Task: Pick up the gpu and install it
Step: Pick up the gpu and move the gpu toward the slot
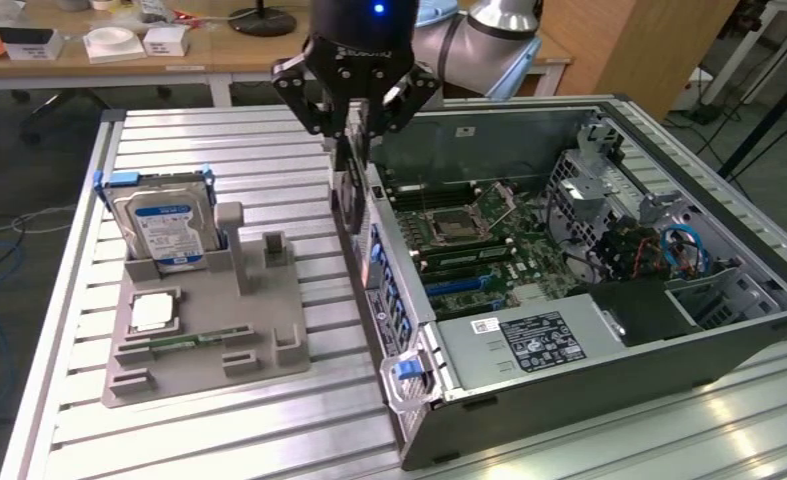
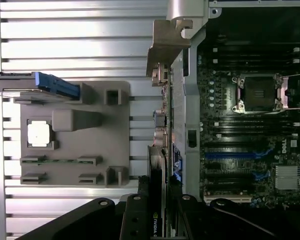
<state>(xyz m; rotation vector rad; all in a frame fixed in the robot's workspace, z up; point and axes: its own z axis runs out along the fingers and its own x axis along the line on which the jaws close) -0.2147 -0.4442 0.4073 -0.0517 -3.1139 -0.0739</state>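
Note:
The gpu (image 1: 352, 180) hangs on edge from my gripper (image 1: 354, 118), which is shut on its upper edge. The card sits over the rear wall of the open computer case (image 1: 593, 330), at the rear edge of the motherboard (image 1: 480, 235). In the wrist view the gpu (image 2: 157, 165) is seen edge-on, its silver end bracket (image 2: 166, 45) farthest from the camera. My gripper (image 2: 159, 212) has a black finger on either side of it. The card lines up beside the case's rear slot wall, with the motherboard (image 2: 250, 125) and its expansion slots alongside.
A grey parts holder (image 1: 206, 340) lies on the slatted table at the exterior view's left. It carries an upright hard drive (image 1: 166, 225), a CPU (image 1: 153, 312) and a memory stick (image 1: 186, 342). The case's power supply (image 1: 533, 340) and drive cage (image 1: 593, 170) flank the motherboard.

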